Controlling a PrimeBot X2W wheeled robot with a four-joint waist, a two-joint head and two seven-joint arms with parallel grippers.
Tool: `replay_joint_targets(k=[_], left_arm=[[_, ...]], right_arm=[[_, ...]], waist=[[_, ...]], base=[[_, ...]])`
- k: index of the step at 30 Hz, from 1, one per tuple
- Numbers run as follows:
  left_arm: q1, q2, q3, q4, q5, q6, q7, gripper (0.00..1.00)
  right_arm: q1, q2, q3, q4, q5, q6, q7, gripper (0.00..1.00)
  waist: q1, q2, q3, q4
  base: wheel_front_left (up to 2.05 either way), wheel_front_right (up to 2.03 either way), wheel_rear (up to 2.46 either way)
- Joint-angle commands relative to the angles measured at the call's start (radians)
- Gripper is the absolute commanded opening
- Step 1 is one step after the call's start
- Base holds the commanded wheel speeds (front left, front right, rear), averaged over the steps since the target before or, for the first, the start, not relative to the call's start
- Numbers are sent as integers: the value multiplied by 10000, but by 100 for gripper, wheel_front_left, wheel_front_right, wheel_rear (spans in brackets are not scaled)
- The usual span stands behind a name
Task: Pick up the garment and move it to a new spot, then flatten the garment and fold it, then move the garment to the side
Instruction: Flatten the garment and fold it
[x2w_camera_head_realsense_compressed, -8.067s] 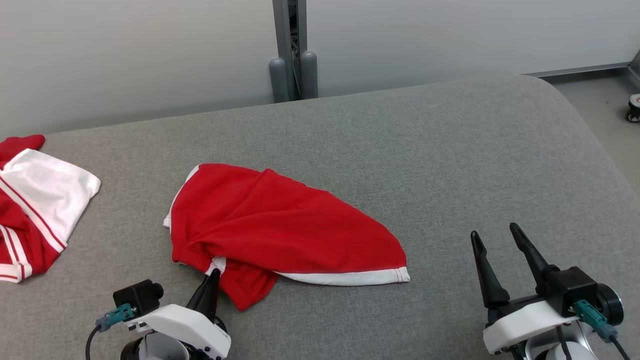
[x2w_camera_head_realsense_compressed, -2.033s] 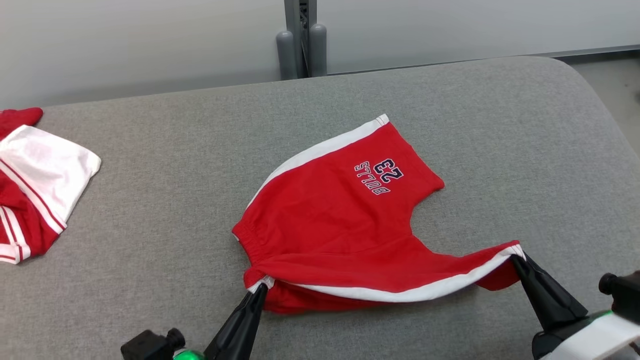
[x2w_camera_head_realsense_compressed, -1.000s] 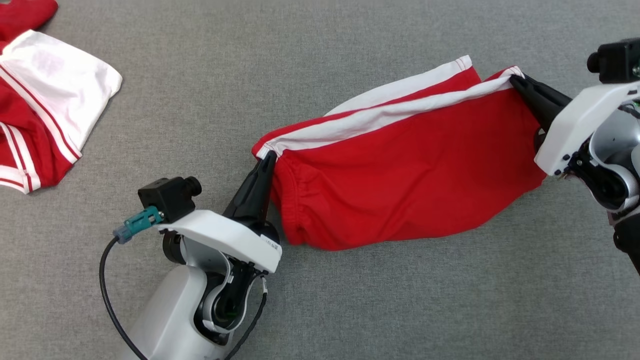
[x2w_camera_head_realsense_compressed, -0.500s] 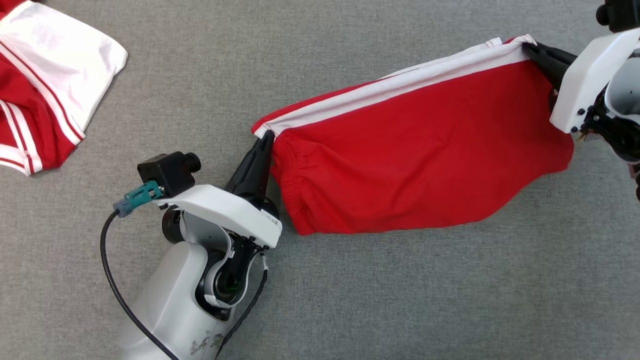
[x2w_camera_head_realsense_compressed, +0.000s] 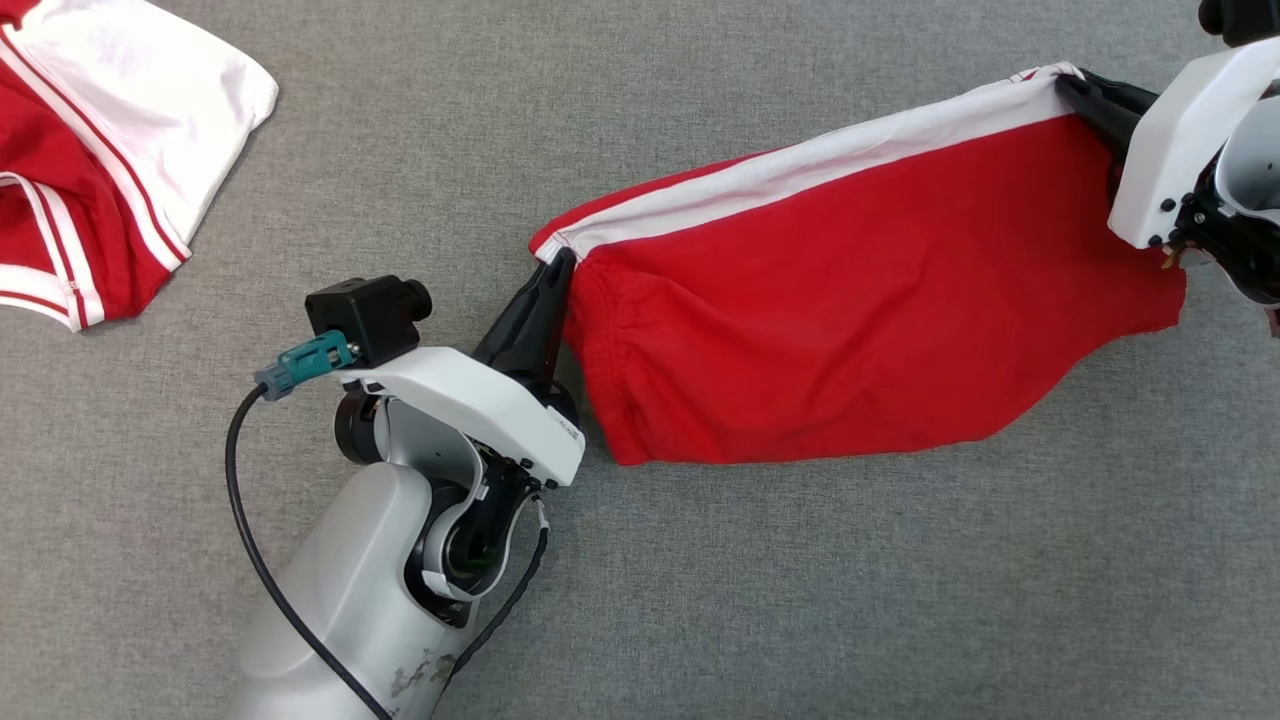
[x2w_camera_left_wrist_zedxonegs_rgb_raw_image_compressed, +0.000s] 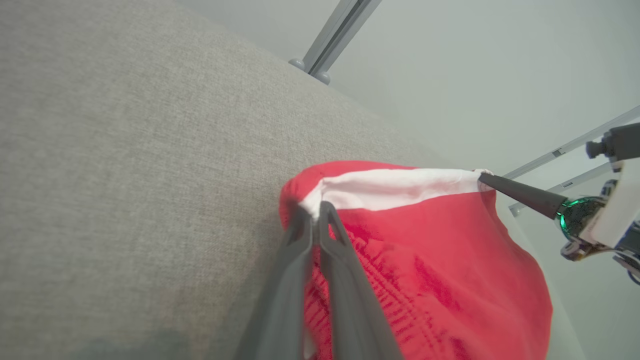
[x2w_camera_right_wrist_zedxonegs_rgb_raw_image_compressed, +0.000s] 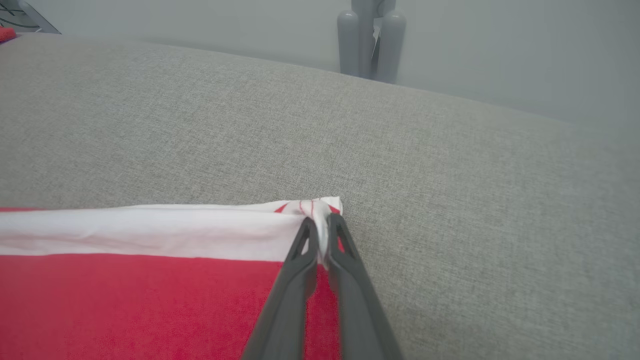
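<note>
Left gripper (x2w_camera_head_realsense_compressed: 560, 262): fingers pressed together on the garment (x2w_camera_head_realsense_compressed: 850, 320), forearm rising from lower left. Right gripper (x2w_camera_head_realsense_compressed: 1072, 88): fingers likewise pinched on it, wrist at upper right edge. Arms spread well apart.

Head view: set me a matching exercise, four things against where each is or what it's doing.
1. left gripper
2. right gripper
3. red garment
4. red-and-white garment

a. lying apart, upper left
b. shut on the red garment's upper-right corner
c. stretched between both grippers
d. shut on the red garment's corner near the middle

Pairs: 1-d, 2-b, 3-c, 4-a.
</note>
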Motion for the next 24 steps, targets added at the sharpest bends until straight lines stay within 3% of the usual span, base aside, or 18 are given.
replay_joint_targets(k=[1, 2, 3, 5, 14, 24], left_arm=[[-147, 77, 1, -57, 64, -20, 7, 31], [-143, 130, -46, -107, 135, 8, 42, 50], [-124, 187, -98, -176, 211, 46, 71, 78], [-59, 281, -174, -335, 316, 95, 108, 100], [414, 1012, -493, -1105, 921, 395, 373, 100], [1107, 1668, -289, -2042, 1508, 727, -366, 100]], right_arm=[[-100, -26, 18, 27, 78, -1, -103, 100], [-140, -29, 98, 70, 136, -1, -166, 100], [-181, -41, 190, 107, 194, -3, -221, 100], [-250, -119, 353, 163, 304, -1, -344, 100], [-301, -393, 1032, 27, 792, -1, -1214, 100], [370, -886, 1499, -479, 1445, -3, -2790, 100]], waist=[[0, 0, 1, 5], [0, 0, 1, 12], [0, 0, -6, 19], [0, 0, -28, 23], [0, 0, -281, -99], [0, 0, -905, -366]], base=[[0, 0, 0], [0, 0, 0], [0, 0, 0], [0, 0, 0], [0, 0, 0], [0, 0, 0]])
